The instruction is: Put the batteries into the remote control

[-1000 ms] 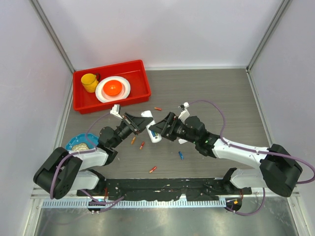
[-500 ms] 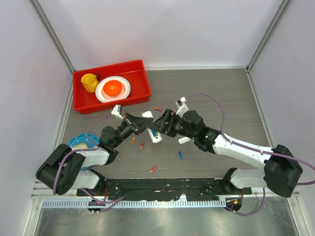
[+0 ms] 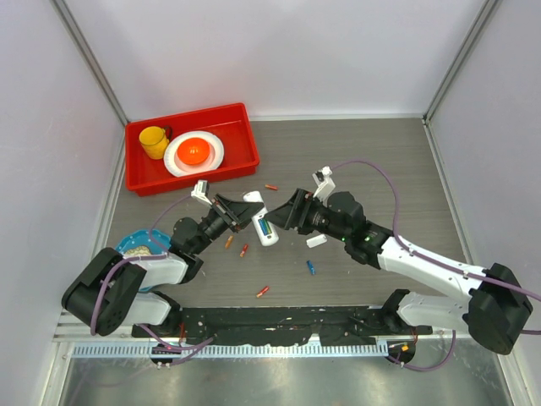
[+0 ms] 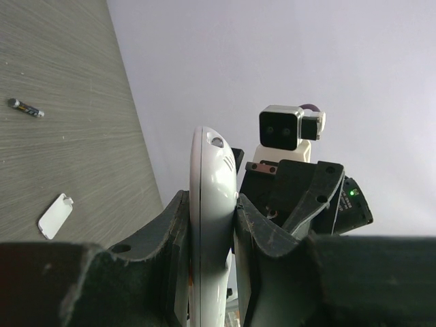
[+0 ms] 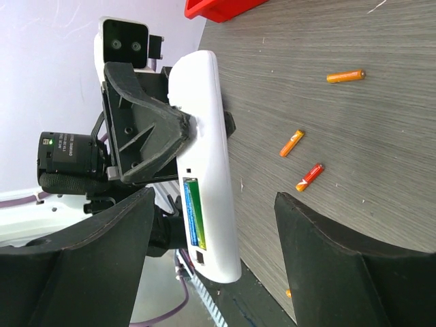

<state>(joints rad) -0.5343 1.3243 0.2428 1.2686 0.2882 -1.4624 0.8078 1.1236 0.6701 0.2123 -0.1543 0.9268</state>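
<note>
White remote (image 3: 264, 228), frame centre: left gripper (image 4: 211, 204) clamped on its edges. Right gripper (image 3: 288, 211) spread, empty. Advice: align next battery (image 5: 345, 76) lengthwise with slot.

A robotics lab test cell, not a lived-in room. Plain pale wall panels (image 3: 279, 51) close in three sides, framed by bare aluminium posts (image 3: 91, 63). The grey wood-grain bench (image 3: 372, 152) carries a black mounting plate (image 3: 279, 321) at its near edge, with the left arm (image 3: 161, 264) and right arm (image 3: 423, 260) bolted to it. Purple cables (image 3: 376, 173) loop over them, and a small camera block (image 4: 281, 127) sits on a wrist. The household things (a red bin (image 3: 190, 117) with a yellow cup (image 3: 154, 141) and a plate (image 3: 213, 157), a remote control (image 3: 264, 227), loose batteries (image 3: 262, 291)) are few.
</note>
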